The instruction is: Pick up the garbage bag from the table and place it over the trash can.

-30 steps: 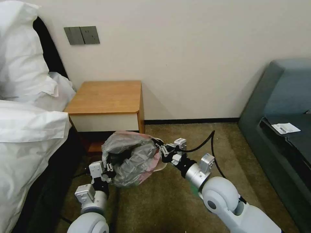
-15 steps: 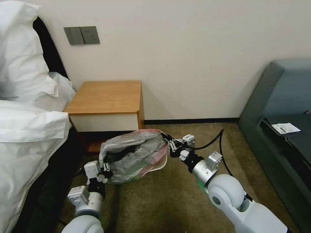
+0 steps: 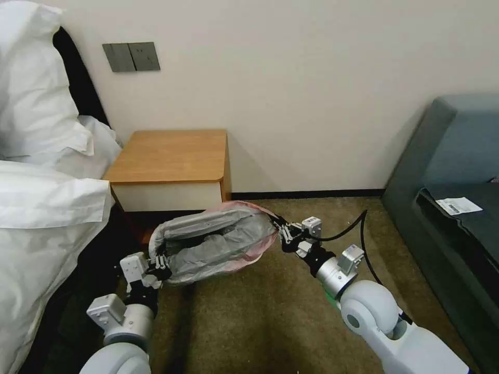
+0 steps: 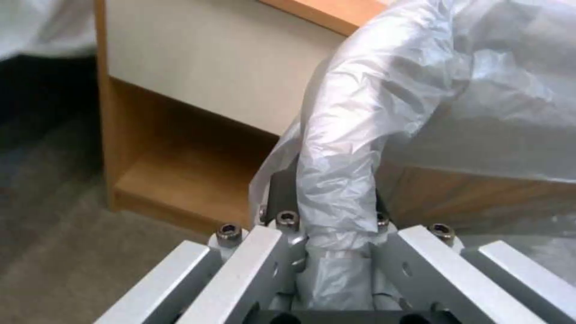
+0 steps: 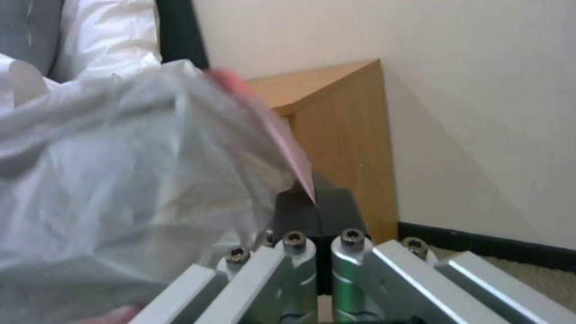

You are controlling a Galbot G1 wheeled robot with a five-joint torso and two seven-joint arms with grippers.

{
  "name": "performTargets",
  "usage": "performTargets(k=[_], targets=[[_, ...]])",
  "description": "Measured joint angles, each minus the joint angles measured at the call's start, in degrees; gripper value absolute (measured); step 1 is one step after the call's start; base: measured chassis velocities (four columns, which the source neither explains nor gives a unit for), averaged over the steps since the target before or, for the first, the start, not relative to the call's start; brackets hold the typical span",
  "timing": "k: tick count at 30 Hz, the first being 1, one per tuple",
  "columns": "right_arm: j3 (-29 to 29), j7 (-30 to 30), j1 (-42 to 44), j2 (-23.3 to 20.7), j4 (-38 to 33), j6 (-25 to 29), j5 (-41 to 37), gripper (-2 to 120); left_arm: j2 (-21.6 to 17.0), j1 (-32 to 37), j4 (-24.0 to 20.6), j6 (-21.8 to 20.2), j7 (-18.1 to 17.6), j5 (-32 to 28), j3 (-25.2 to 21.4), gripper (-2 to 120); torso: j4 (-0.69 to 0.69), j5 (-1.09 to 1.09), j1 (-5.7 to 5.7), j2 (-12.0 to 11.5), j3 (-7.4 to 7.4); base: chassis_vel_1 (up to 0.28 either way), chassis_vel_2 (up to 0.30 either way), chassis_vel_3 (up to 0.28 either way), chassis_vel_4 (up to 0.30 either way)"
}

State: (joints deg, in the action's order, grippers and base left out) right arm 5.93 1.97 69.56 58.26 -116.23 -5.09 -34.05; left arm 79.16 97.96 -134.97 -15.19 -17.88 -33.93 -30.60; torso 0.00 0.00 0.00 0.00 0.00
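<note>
The garbage bag point(image 3: 215, 244), grey crinkled plastic with a pinkish-red rim, hangs stretched wide above the carpet in front of the table point(image 3: 166, 156). My left gripper point(image 3: 158, 266) is shut on the bag's near-left rim. In the left wrist view the plastic point(image 4: 342, 180) runs bunched out from between the left gripper point(image 4: 333, 227). My right gripper point(image 3: 280, 229) is shut on the far-right rim; in the right wrist view its black fingertips point(image 5: 300, 211) pinch the pink edge point(image 5: 282, 130). The trash can is hidden under the bag.
White bedding point(image 3: 41, 208) lies close on the left and a grey-blue sofa point(image 3: 457, 171) with a paper slip point(image 3: 458, 205) on the right. Open carpet point(image 3: 260, 322) lies between my arms. The wall with a switch panel point(image 3: 131, 56) stands behind.
The two grippers have drawn apart, the left one to the left and the right one to the right, pulling the bag's mouth wide. The cream rim seen earlier is now covered by the bag.
</note>
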Motion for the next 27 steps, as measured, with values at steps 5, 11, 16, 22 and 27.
performTargets(k=[5,11,16,22,27], targets=[[-0.5,0.4,0.4,0.4,0.4,0.4,1.0,0,0.5,-0.6,-1.0,-1.6,-1.3,-4.4,0.2,4,0.00,0.00,0.00,0.0,0.00,0.000,0.000,0.000,0.000],[-0.6,0.8,0.5,0.7,1.2,1.6,2.3,0,0.7,-1.0,-2.2,-3.4,-2.9,-10.8,-0.5,4,0.00,0.00,0.00,0.0,0.00,0.000,0.000,0.000,0.000],[-0.6,0.9,0.5,1.1,2.1,2.8,3.4,0,1.1,-1.1,-2.9,-4.4,-3.8,-14.6,-0.7,4,0.00,0.00,0.00,0.0,0.00,0.000,0.000,0.000,0.000],[-0.6,0.9,0.1,1.8,3.5,4.3,4.7,0,1.5,-1.2,-3.5,-5.5,-4.8,-18.1,-0.7,4,0.00,0.00,0.00,0.0,0.00,0.000,0.000,0.000,0.000],[-0.6,0.9,-0.3,2.4,5.3,6.4,7.5,0,1.7,-1.3,-4.0,-6.6,-5.8,-21.6,-1.2,4,0.00,0.00,0.00,0.0,0.00,0.000,0.000,0.000,0.000]])
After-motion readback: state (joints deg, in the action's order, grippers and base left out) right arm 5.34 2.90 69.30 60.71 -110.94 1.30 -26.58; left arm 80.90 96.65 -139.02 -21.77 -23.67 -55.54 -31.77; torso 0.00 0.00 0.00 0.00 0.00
